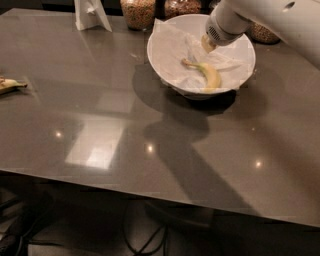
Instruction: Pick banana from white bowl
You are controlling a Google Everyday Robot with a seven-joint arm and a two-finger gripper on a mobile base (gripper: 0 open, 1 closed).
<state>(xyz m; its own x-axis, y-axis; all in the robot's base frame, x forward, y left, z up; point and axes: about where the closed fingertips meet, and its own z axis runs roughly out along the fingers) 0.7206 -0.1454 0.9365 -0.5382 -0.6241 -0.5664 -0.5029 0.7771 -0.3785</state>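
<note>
The banana (208, 75), small, curved and yellow with a greenish-brown stem, lies inside the white bowl (167, 52) toward its front right. The bowl stands at the back of the dark table. My gripper (207, 44) hangs at the end of the white arm over the back part of the bowl, above and just behind the banana. It is apart from the banana and holds nothing that I can see.
A paler banana (10, 85) lies at the table's left edge. A white stand (91, 15) and glass jars of grains (138, 12) line the back edge, with another jar (263, 33) behind the bowl. The white arm (280, 20) reaches in from the upper right.
</note>
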